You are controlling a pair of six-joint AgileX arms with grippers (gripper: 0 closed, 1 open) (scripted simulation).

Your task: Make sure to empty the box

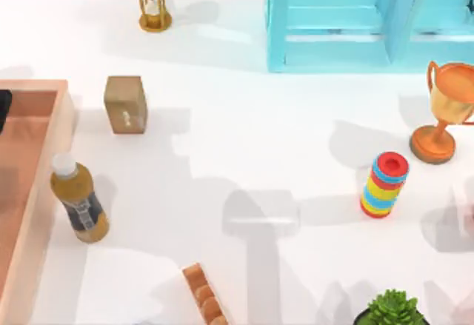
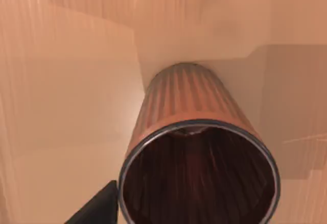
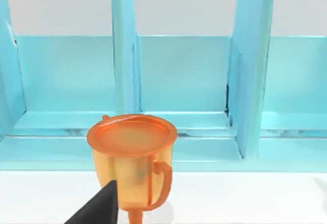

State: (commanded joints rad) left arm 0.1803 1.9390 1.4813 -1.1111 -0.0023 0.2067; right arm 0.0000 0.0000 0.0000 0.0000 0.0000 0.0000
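At the table's left edge, the box [image 1: 65, 129] holds a ribbed orange cup [image 2: 196, 147] beneath the left gripper [image 2: 97, 211], fingers' state unclear; a misjudged grasp could tip it.

White table [image 1: 244, 118], box [image 1: 63, 129], bottle [image 1: 80, 199], carton [image 1: 124, 104], hourglass [image 1: 152, 1], trophy [image 1: 443, 110], ring stack [image 1: 384, 185]

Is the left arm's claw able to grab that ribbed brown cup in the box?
Probably yes. The left wrist view shows the ribbed cup standing on the box floor right before the claw, open mouth toward it, with nothing between.
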